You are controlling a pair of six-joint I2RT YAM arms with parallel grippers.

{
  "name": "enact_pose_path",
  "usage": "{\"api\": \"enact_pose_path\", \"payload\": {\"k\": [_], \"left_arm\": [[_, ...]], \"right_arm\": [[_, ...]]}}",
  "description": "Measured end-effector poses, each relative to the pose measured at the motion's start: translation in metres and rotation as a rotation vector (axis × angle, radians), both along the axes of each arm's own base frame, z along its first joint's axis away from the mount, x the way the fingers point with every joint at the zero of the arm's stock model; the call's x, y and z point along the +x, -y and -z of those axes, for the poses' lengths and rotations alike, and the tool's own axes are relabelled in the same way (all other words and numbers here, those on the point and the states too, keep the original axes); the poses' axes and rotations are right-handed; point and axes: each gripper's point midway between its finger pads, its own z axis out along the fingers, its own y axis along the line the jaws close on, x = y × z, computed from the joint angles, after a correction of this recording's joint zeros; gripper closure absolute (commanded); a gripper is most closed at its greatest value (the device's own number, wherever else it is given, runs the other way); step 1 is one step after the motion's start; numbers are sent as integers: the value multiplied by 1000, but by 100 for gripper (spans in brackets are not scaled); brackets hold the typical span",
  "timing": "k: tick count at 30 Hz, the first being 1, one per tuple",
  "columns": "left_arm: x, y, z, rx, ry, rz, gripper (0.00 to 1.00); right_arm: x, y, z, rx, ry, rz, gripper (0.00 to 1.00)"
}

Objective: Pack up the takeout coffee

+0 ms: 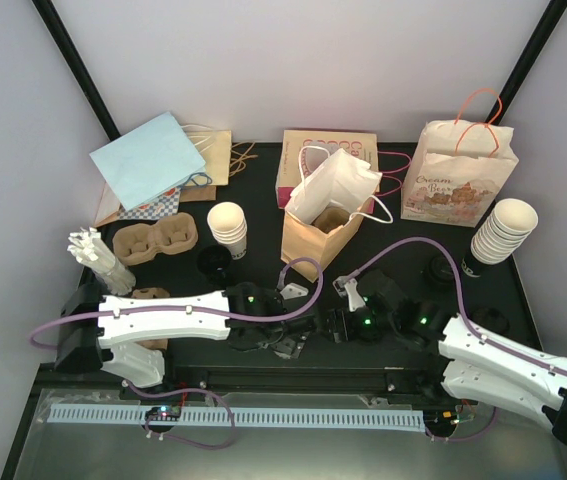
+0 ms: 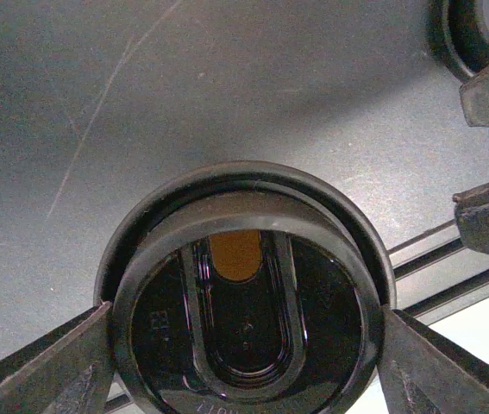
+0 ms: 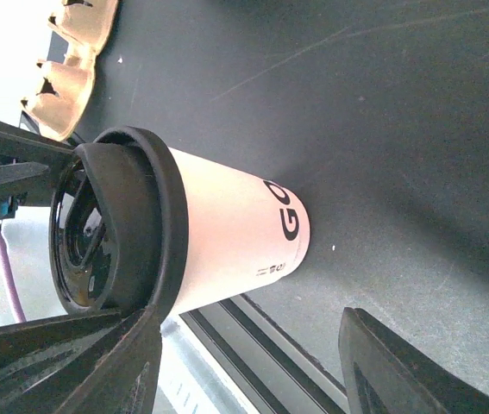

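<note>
Now: lidded cup between two claws

On the dark table (image 1: 258, 190), close to its near edge and about mid-width, the takeout coffee cup (image 3: 227, 233) stands upright with the black lid (image 2: 244, 345) on top. The left gripper (image 2: 246, 312), spread wide, has both fingers against the lid's sides. The right gripper (image 3: 251, 317) stands partly open, gripping nothing, one finger clear of the cup

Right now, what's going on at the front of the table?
Both arms meet at the near edge over one cream-white paper cup, upright on the black table with its round black plastic lid on. The left gripper straddles the lid from above, fingers at its rim; a firm pinch can't be confirmed. The right gripper sits open beside the cup. The cup isn't in the open brown paper bag yet.
</note>
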Motion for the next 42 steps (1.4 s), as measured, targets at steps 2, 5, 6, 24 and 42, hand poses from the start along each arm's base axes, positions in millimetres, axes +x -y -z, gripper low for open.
{"api": "enact_pose_path", "payload": {"k": [2, 5, 6, 24, 42], "left_arm": [[1, -1, 0, 4, 2, -4, 23], [1, 0, 0, 6, 6, -6, 25], [2, 0, 0, 7, 6, -5, 26], [0, 0, 2, 23, 11, 30, 34], [-2, -3, 2, -48, 47, 92, 35]], "right_arm": [[0, -1, 0, 4, -2, 0, 42], [0, -3, -2, 15, -6, -7, 42], [-1, -4, -2, 18, -9, -10, 42], [-10, -19, 24, 55, -134, -37, 56], [-9, -26, -3, 151, -102, -47, 58]]}}
